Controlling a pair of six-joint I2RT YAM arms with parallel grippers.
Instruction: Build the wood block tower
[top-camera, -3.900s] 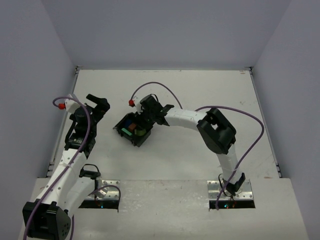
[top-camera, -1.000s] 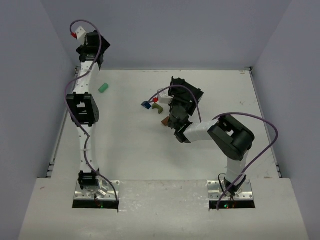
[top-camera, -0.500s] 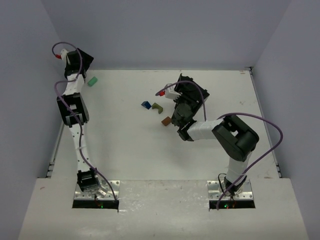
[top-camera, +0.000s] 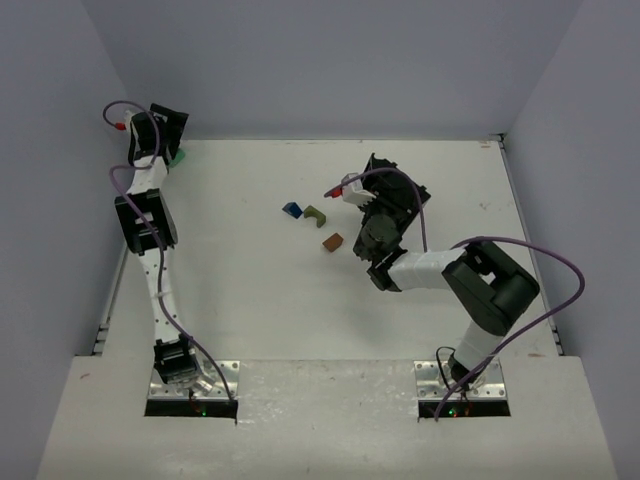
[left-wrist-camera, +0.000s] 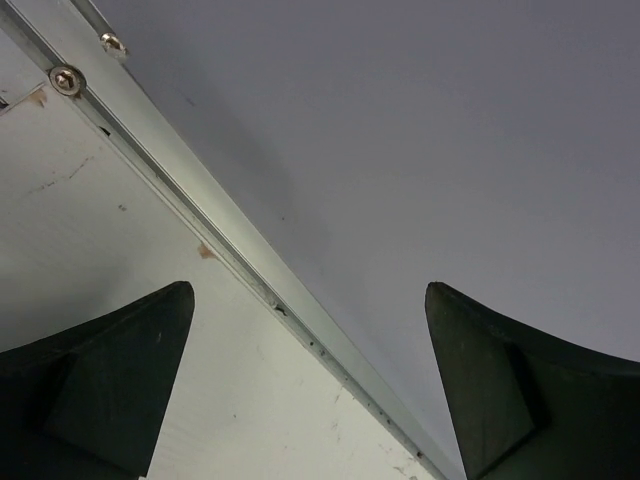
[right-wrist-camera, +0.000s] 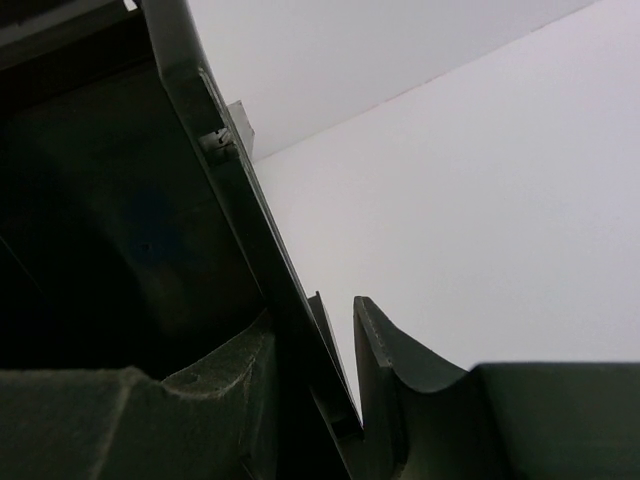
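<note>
The right hand is drawn narrow, with the thin wall of the black tray between its two fingers. From the right wrist view the wall runs up and away to the left between them. A thin sliver of light shows between it and the right-side finger. The dark inside of the tray fills the left of that view. From above, the tray is tipped up on edge over the right centre of the tabletop, above the bent right arm.

No tower stands, and the pieces lie apart in a loose group left of the tray. The brown-orange block is nearest the right hand, near but apart from it. Farther back and left sits the olive block, with the blue block just beside it on its left. None rests on another.

The left hand is spread wide with nothing between its fingers. It is stretched out to the far-left corner, and its camera looks across the metal rail at the tabletop's edge to the grey wall. The mint-green block lies in that corner, just beside the hand and partly hidden by it, well apart from the other three.
</note>
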